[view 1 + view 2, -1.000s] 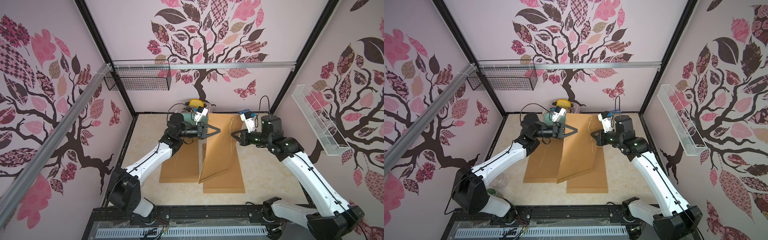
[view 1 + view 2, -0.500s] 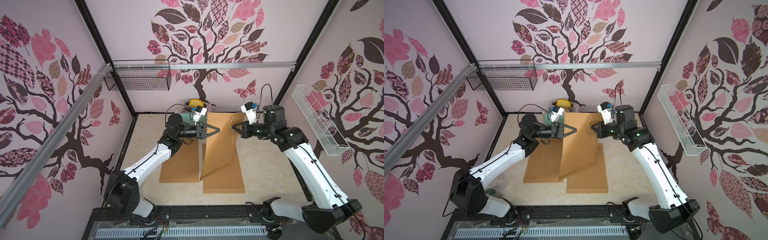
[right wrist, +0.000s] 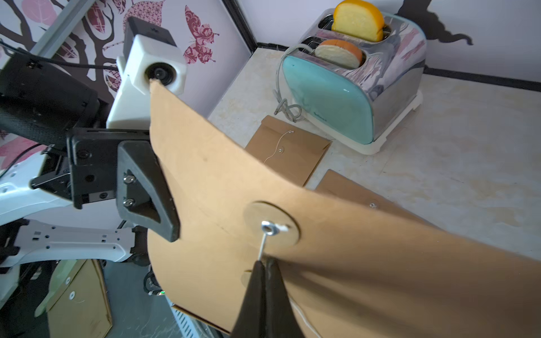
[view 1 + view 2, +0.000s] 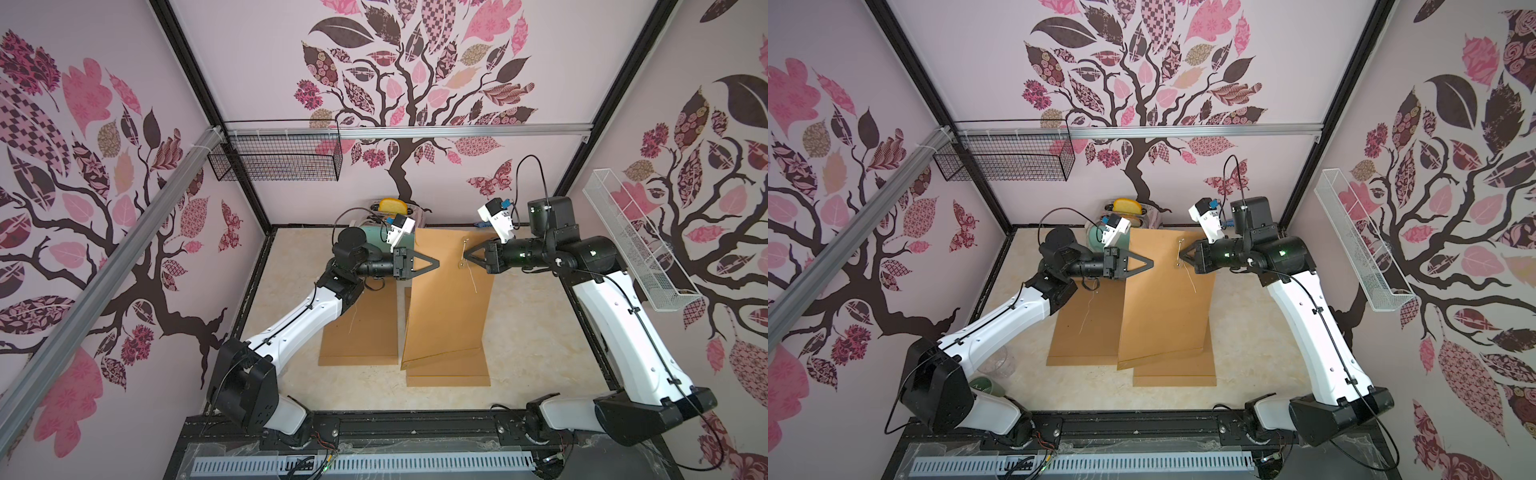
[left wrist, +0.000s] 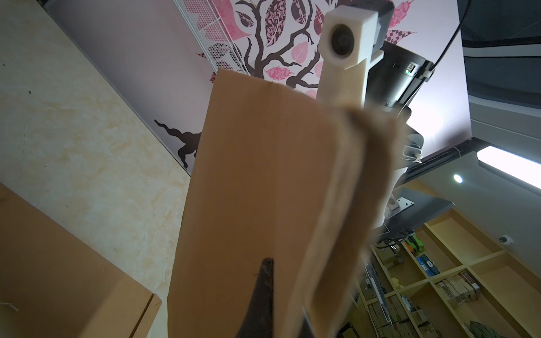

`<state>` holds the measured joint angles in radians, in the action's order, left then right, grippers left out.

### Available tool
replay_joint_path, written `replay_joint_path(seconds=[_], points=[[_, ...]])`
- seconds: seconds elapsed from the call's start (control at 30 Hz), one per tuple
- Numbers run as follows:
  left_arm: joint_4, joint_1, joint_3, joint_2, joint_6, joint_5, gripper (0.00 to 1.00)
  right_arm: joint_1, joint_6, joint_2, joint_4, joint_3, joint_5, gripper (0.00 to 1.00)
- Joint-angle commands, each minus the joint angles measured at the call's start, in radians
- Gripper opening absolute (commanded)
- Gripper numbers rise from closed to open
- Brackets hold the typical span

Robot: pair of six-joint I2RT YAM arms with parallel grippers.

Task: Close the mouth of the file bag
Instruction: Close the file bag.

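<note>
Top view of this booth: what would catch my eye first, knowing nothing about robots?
A brown file bag is held up mid-scene: the left gripper clamps its edge and the right gripper pinches its white string. More brown bags lie flat below and beside it. A teal toaster holding bread stands by the back wall, and pink tree decals cover the walls.
</note>
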<state>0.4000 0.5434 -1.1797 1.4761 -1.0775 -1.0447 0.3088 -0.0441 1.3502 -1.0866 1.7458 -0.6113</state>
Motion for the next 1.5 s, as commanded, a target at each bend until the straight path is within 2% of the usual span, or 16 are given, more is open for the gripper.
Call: replay_joint_path(seconds=[0.0, 0.37, 0.73, 0.9, 1.1, 1.47], points=[[-0.004, 0.002, -0.012, -0.015, 0.024, -0.016, 0.0, -0.005, 0.015, 0.0, -0.042, 0.039, -0.097, 0.0], [-0.007, 0.004, -0.018, -0.013, 0.024, -0.012, 0.0, 0.004, 0.1, 0.001, 0.045, -0.007, -0.176, 0.0], [-0.056, 0.008, -0.032, -0.016, 0.065, -0.012, 0.0, 0.007, 0.11, 0.039, -0.026, -0.011, -0.231, 0.0], [-0.039, 0.011, -0.035, -0.013, 0.048, -0.003, 0.0, 0.028, 0.139, 0.043, 0.016, -0.033, -0.194, 0.0], [0.044, 0.011, -0.03, 0.001, -0.025, 0.001, 0.0, 0.114, 0.183, 0.032, 0.126, -0.126, -0.145, 0.0], [0.1, 0.011, -0.024, -0.007, -0.069, 0.024, 0.0, 0.11, 0.227, -0.092, 0.319, -0.396, -0.037, 0.0]])
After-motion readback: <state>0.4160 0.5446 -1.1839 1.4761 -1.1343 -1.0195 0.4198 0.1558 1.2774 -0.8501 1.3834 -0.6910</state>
